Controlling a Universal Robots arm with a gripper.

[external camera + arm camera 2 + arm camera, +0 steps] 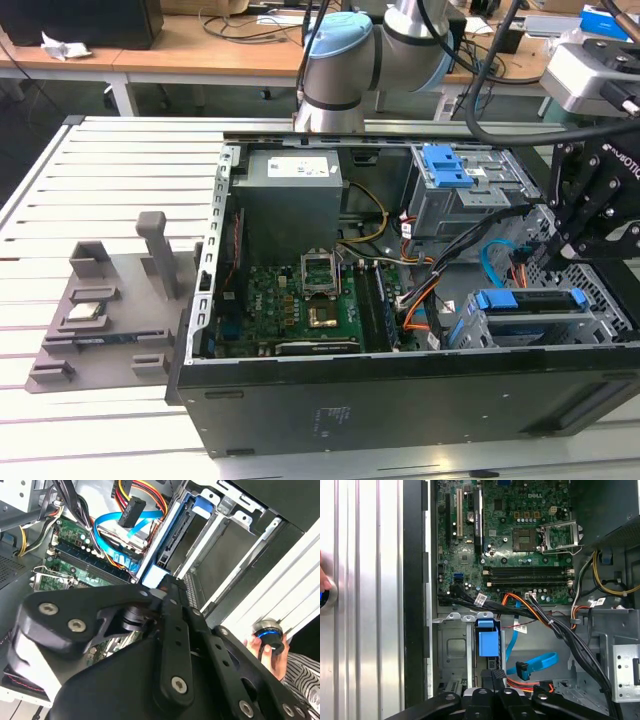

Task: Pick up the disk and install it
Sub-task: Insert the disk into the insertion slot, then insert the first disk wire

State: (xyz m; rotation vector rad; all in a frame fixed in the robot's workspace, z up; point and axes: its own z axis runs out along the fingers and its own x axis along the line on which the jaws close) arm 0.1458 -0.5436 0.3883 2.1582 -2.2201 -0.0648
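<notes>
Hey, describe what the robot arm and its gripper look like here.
The arm has silver tube sections with a pale blue joint cap and black cables alongside. The gripper is matte black, built from chunky hinged links fastened with silver screws, with white lettering on its body.

blue-railed disk sits on edge in the drive cage.

One disk, two blue latches.

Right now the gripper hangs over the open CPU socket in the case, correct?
No. The exterior view shows the gripper over the drive bay at that view's right, by the disk; the open CPU socket lies apart, leftward.
</notes>
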